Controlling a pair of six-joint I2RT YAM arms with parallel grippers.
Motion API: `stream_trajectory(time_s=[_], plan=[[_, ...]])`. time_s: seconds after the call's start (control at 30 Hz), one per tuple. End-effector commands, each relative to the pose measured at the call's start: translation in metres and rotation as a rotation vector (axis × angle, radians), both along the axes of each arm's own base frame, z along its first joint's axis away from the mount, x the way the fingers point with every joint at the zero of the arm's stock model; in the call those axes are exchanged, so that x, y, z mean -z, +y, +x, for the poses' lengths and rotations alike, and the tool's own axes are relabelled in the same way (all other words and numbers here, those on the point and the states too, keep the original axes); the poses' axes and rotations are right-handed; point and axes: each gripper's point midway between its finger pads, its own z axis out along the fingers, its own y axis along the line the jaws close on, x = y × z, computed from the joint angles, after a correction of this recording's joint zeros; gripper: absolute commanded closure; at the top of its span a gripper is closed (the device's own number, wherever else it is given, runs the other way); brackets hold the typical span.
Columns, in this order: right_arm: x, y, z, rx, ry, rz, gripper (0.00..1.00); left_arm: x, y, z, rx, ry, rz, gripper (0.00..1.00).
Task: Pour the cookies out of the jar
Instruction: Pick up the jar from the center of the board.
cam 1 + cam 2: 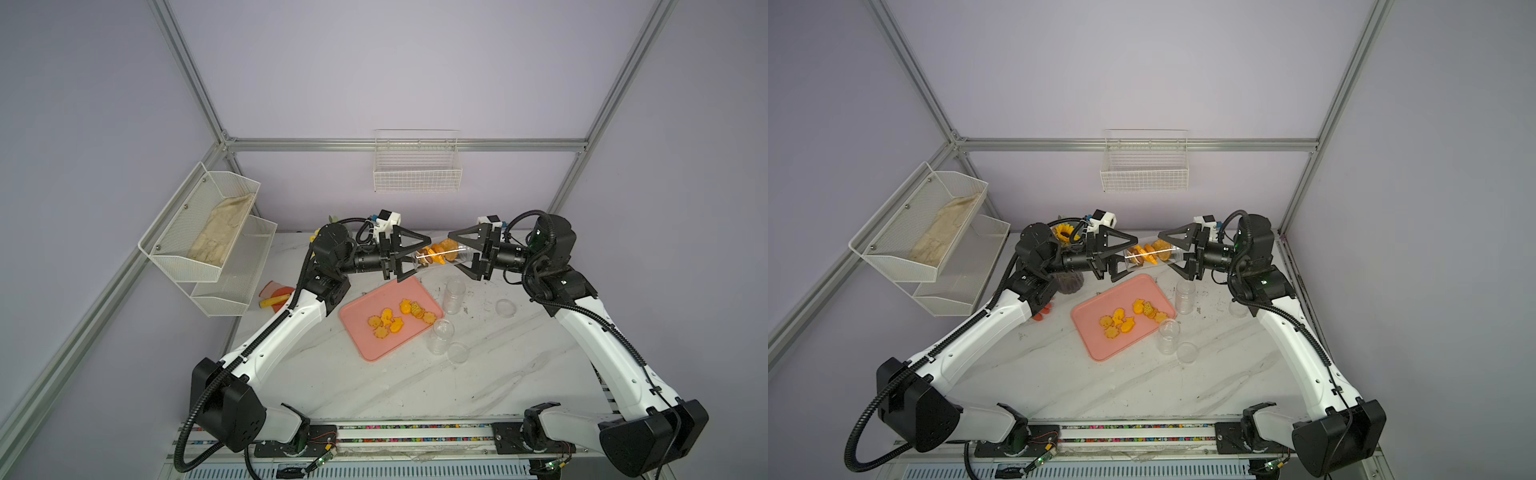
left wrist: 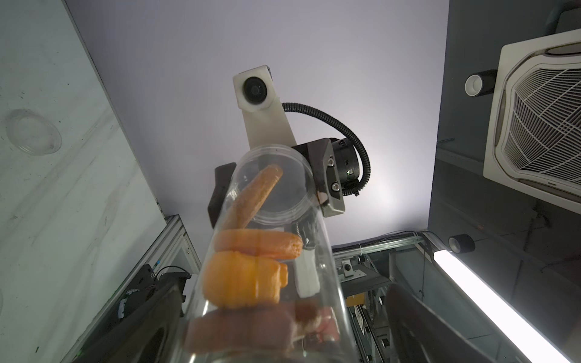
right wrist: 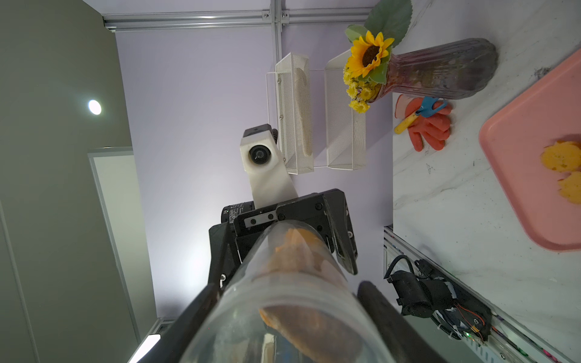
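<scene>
Our right pincer clamps the jar level; left pincer gapes around its left end. We'd tip slowly over the tray so cookies land inside.

Near end of the jar blurred, cropped in both wrist views

You have a white wire basket on the back wall and a mesh shelf at left, a beige cloth in its upper bin. A sunflower vase stands by an orange glove; two empty clear jars and two lids sit near the pink tray.
</scene>
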Motion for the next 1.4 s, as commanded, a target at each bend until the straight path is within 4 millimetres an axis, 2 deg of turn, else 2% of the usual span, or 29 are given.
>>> stream_trajectory(time_s=[0.0,0.33,0.43,0.47,0.77,0.93,1.2,1.37], plan=[[-0.009,0.002,-0.001,-0.007,-0.034,0.028,0.30,-0.046,0.003,-0.008,-0.005,-0.097,-0.063,0.00],[-0.002,0.006,0.005,-0.017,-0.025,0.028,0.30,-0.047,0.002,-0.010,0.003,-0.101,-0.065,0.01],[-0.001,0.007,0.006,-0.016,-0.021,0.028,0.30,-0.048,0.003,-0.012,0.007,-0.104,-0.072,0.04],[-0.001,0.006,0.006,-0.014,-0.024,0.027,0.30,-0.036,-0.003,-0.001,0.008,-0.073,-0.058,0.05],[0.002,0.008,0.009,-0.016,-0.020,0.023,0.30,-0.032,-0.006,0.004,0.009,-0.057,-0.062,0.18],[0.003,0.009,0.008,-0.023,-0.022,0.018,0.30,-0.032,-0.007,0.008,0.008,-0.058,-0.070,0.19],[0.014,0.006,0.007,-0.003,-0.036,-0.056,0.30,-0.030,-0.009,0.011,0.008,-0.047,-0.071,0.28],[0.019,0.005,0.011,0.015,-0.035,-0.074,0.30,-0.029,-0.009,0.010,0.012,-0.045,-0.070,0.30]])
